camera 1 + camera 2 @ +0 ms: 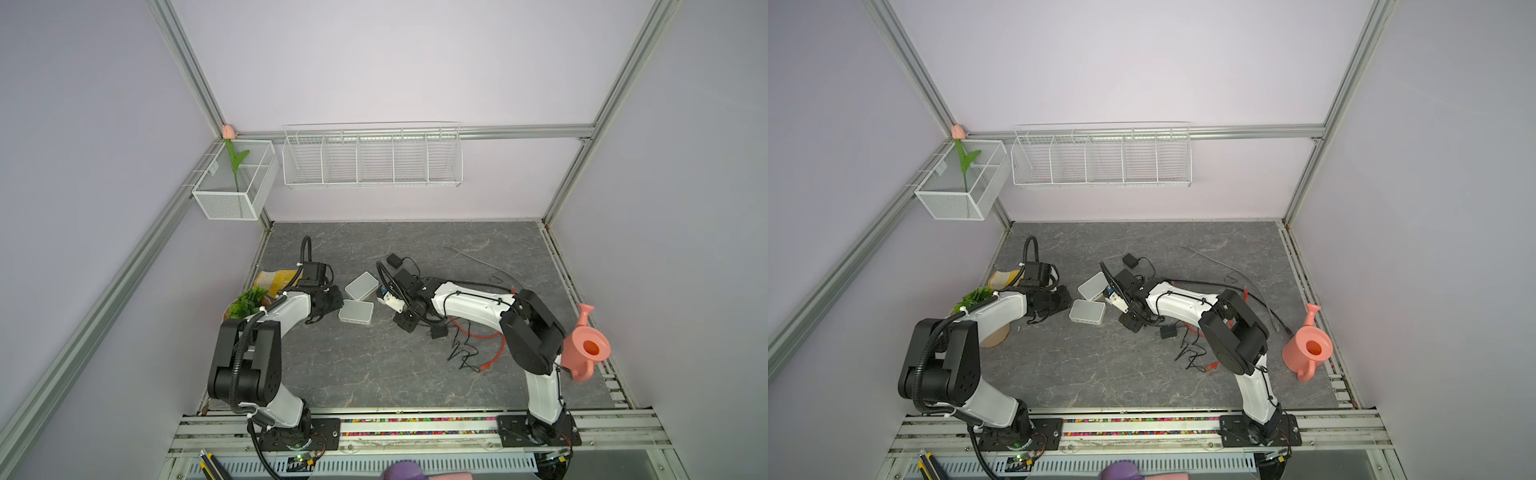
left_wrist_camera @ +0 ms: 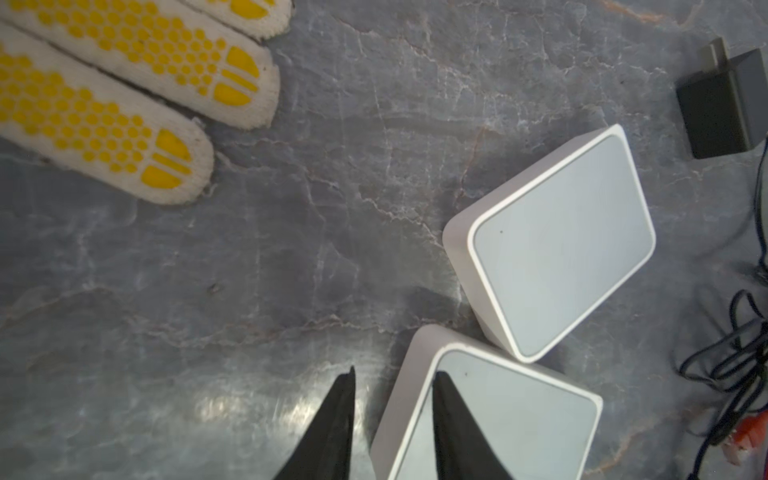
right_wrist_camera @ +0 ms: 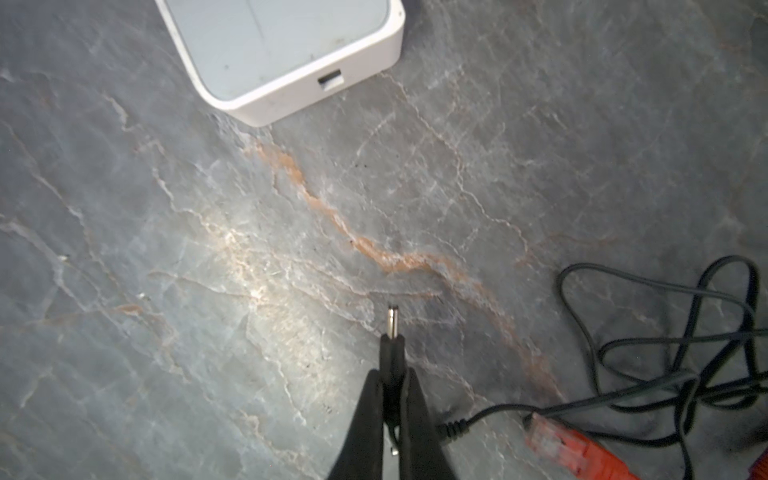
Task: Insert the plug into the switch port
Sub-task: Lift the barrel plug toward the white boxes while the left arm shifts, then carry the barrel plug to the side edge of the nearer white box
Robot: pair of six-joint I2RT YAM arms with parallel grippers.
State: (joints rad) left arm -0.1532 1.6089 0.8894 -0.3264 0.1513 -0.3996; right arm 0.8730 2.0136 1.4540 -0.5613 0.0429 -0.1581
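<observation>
1. Done, judging by the grip: plug point(image 3: 392, 347) pinched in the right gripper point(image 3: 392, 376), fingers narrow around the black sleeve, metal tip poking out past the fingertips.
2. Left to do: carry over, line up, push home. Port point(image 3: 330, 79) empty, well ahead of those fingertips and off to one side, in the side wall of a white switch point(image 3: 282, 45).
3. Left gripper point(image 2: 395, 372) parted, straddling the rim of a white box point(image 2: 511, 415). Contact unclear, and cannot tell whether this is that same switch.
4. Plug look: slim barrel type, in line with the fingers, cable point(image 3: 455, 428) trailing behind them.
</observation>
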